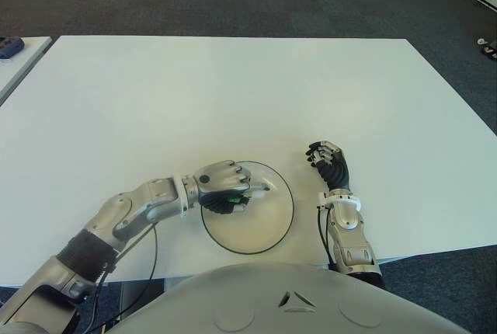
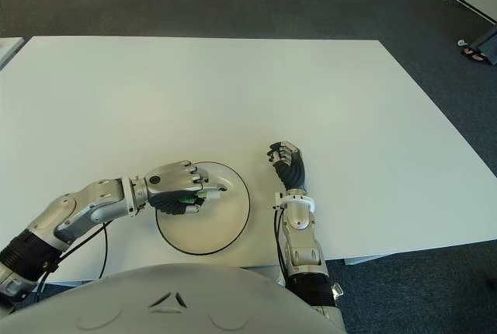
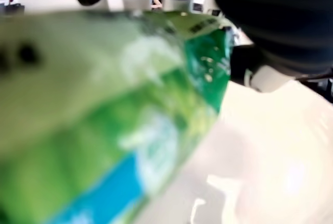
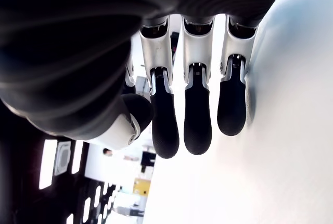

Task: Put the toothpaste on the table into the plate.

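Note:
A green and white toothpaste tube is held in my left hand, whose fingers are curled around it. Hand and tube are over the left part of the round white plate with a dark rim, near the table's front edge. The tube's white end points right, across the plate. Up close in the left wrist view, the toothpaste tube fills the picture, with the pale plate surface under it. My right hand shows to the right of the plate, fingers relaxed and holding nothing.
The white table stretches far and wide behind the plate. A second table with a dark object stands at the far left. Dark carpet surrounds both. The table's front edge runs just below the plate.

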